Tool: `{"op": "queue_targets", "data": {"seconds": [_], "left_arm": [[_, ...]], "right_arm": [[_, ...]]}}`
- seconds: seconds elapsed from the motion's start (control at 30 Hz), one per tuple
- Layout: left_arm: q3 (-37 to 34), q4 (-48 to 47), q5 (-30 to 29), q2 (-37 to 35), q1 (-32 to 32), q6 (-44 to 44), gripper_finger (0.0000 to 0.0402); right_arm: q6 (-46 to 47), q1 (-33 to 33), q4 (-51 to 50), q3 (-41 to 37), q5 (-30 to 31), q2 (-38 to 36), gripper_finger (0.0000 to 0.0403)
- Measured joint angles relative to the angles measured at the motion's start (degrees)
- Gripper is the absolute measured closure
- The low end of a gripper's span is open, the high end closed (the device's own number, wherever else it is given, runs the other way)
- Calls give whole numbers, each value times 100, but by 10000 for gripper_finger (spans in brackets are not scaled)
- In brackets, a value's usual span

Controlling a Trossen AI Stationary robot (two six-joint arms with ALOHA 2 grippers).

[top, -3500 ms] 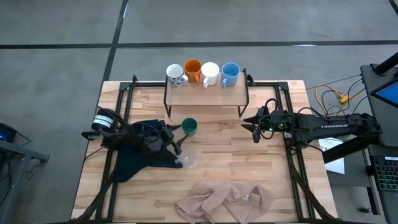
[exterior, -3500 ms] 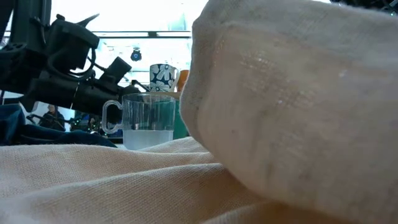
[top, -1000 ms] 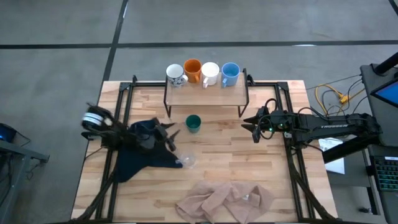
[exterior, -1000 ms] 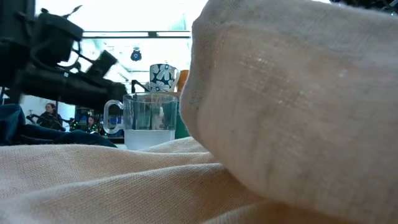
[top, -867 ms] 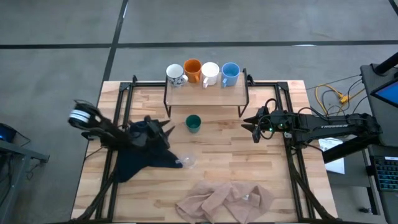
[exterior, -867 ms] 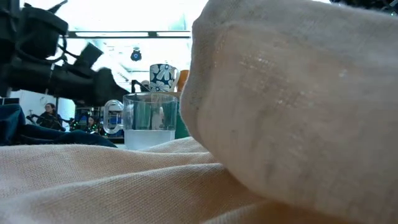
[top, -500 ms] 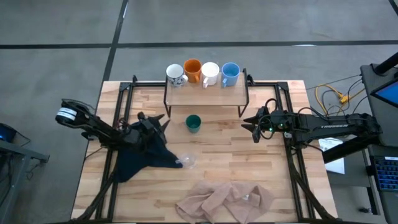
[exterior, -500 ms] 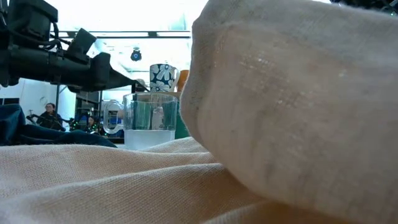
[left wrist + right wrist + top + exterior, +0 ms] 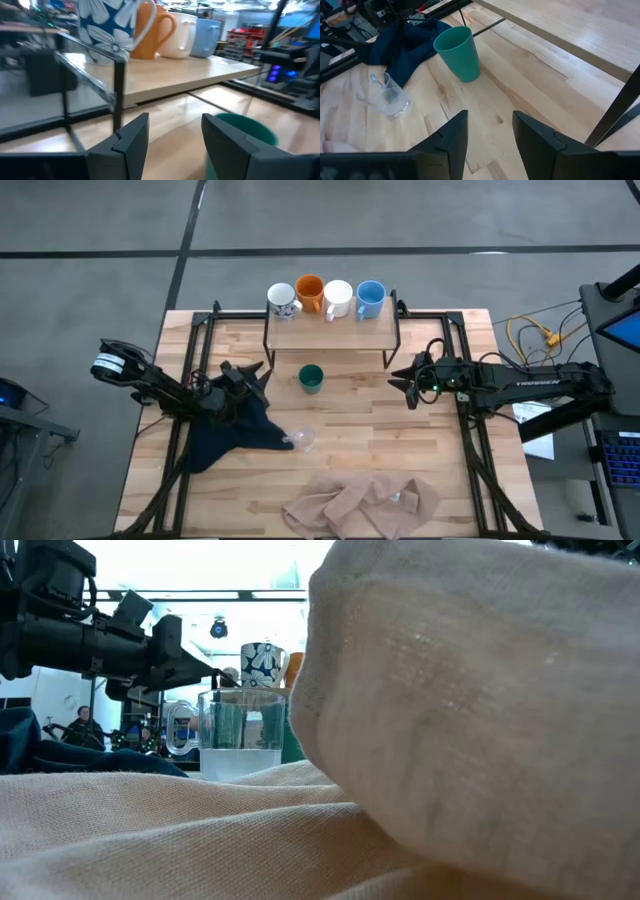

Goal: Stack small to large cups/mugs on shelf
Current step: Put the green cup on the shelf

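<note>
On the shelf (image 9: 330,332) at the table's far side stand four mugs: patterned (image 9: 283,300), orange (image 9: 310,293), white (image 9: 337,297) and light blue (image 9: 370,298). A dark green cup (image 9: 311,378) stands upright on the table in front of the shelf. A clear glass cup (image 9: 303,439) stands nearer, by the dark blue cloth (image 9: 225,430). My left gripper (image 9: 258,372) hangs open and level above the cloth, left of the green cup (image 9: 242,137). My right gripper (image 9: 400,388) waits open to the right of the green cup (image 9: 457,52).
A crumpled beige cloth (image 9: 360,502) lies at the near edge and fills most of the low view (image 9: 470,740). Black rails (image 9: 195,350) run along the table's left and right sides. Bare wood lies between the green cup and my right gripper.
My left gripper has drawn back from beside the glass cup toward the table's far left, risen and rolled, its fingers still apart. Its arm has swung out past the left edge. The green cup has moved slightly right and toward the shelf; the other cups have not moved.
</note>
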Motion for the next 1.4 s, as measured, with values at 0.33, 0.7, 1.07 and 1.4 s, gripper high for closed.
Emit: {"op": "queue_targets", "data": {"seconds": [0.33,0.7,1.07,1.4], "left_arm": [[-22,-180,734,-104,-2,-606,233],[-22,-190,705,-93,-4,-636,233],[109,-240,692,94,4,-472,233],[159,-239,1348,14,140,-1444,233]], "right_arm": [[-64,0,-69,0,-106,0,254],[-222,0,-137,-2,-102,1,254],[-635,0,-139,0,-91,0,254],[-925,0,-151,-2,-296,0,254]]}}
